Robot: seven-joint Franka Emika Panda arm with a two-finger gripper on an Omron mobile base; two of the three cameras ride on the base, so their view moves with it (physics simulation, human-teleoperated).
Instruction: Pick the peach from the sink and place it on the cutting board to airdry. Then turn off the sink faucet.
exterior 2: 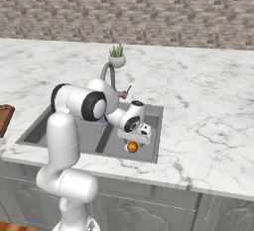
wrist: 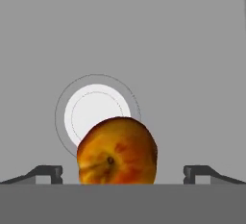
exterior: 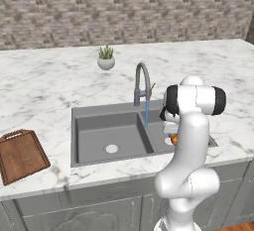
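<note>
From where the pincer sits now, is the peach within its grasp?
Probably yes. In the hand view the peach sits between the open pincer's two fingertips, with gaps on both sides and nothing between them. It lies in the sink basin by the drain.

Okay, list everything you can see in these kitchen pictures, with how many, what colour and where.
peach: one, orange-red with yellow, in the right basin, next to its drain, between the open fingertips
sink: one, dark grey, double basin, set in the counter
drain: two, pale and round, one in each basin
sink faucet: one, grey gooseneck behind the sink, a blue stream of water falling from its spout
cutting board: one, reddish-brown, on the counter left of the sink
potted plant: one, green leaves in a white pot, on the counter behind the faucet
counter: one, white marble
brick wall: one, grey-brown, behind the counter
gripper: one, dark fingertips, open on either side of the peach
</note>
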